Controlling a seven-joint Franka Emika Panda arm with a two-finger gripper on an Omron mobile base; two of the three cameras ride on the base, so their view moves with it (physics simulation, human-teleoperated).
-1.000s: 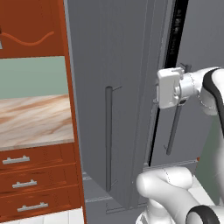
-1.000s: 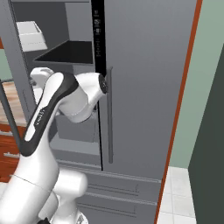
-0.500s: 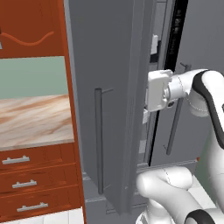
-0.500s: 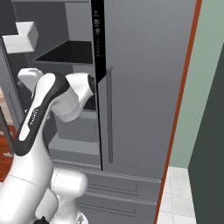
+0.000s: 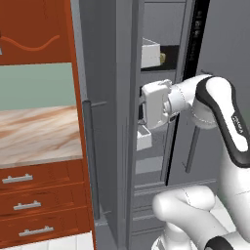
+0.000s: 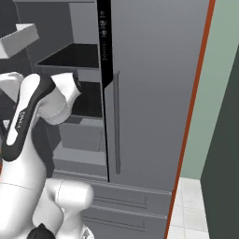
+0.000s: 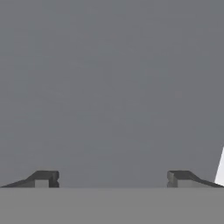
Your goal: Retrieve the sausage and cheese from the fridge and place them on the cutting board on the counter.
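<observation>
White arm [image 5: 219, 112] bent at elbow, forearm reaching level to its left, wrist turned sideways. Gripper [image 7: 113, 178] with jaws spread wide, nothing between dark fingertips [image 7: 43, 178].

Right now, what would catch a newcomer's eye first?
The white arm reaching into the gap of the grey fridge, whose left door stands swung open. Its fingers stand wide apart, facing a plain grey surface. High inside, a small yellowish lump sits beside a white bin.

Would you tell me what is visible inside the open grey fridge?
Inside the tall grey metal fridge: dark shelves, white door bins, a small yellowish lump. The white arm covers the middle; no sausage is identifiable.
</observation>
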